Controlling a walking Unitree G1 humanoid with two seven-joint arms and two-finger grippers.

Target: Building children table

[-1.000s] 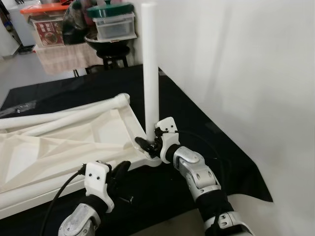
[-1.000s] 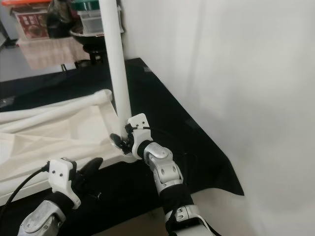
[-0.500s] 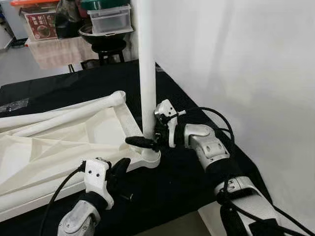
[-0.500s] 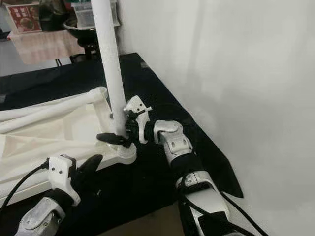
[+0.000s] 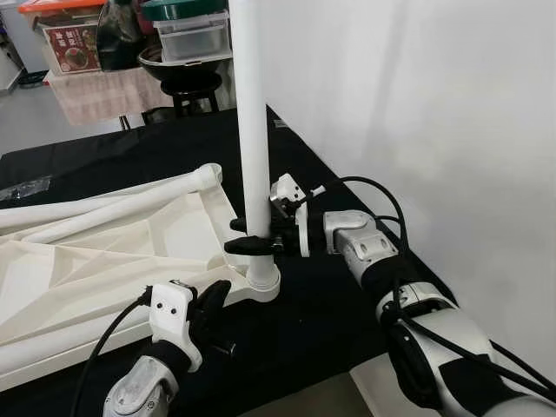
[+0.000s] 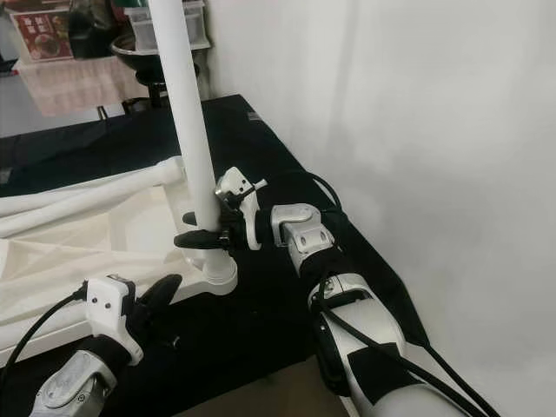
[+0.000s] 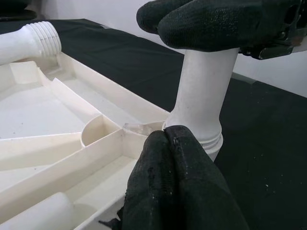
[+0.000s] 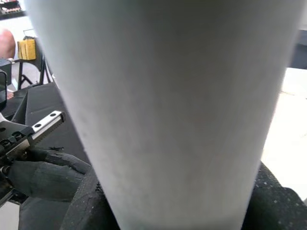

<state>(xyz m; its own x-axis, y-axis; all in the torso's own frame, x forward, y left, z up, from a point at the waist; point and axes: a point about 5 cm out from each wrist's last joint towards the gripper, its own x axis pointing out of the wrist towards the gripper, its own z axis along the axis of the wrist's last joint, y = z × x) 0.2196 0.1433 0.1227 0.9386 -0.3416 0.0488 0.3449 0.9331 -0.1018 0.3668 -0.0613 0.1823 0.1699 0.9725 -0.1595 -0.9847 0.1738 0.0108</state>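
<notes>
1. Left eye view: your black mat (image 5: 104, 156) carries the inverted white tabletop (image 5: 104, 252); beyond it, stacked lidded containers (image 5: 195, 35), contents unclear.
2. Right eye view: your right gripper (image 6: 201, 231) pinches the upright leg (image 6: 187, 122) in its corner socket.
3. Left wrist view: your left gripper (image 7: 170, 143), fingers pressed together, hovers by the tabletop's edge.

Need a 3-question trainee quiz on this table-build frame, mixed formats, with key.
1. True or false: the white leg stands upright in the corner socket of the upturned tabletop.
2. Which tool grips the leg just above the socket? A) left tool B) right tool
3. Fill in: the left tool hovers, fingers together, by the tabletop's ___ edge near the socket.

Key: 1 true. 2 B, the right tool. 3 near (robot-side).
</notes>
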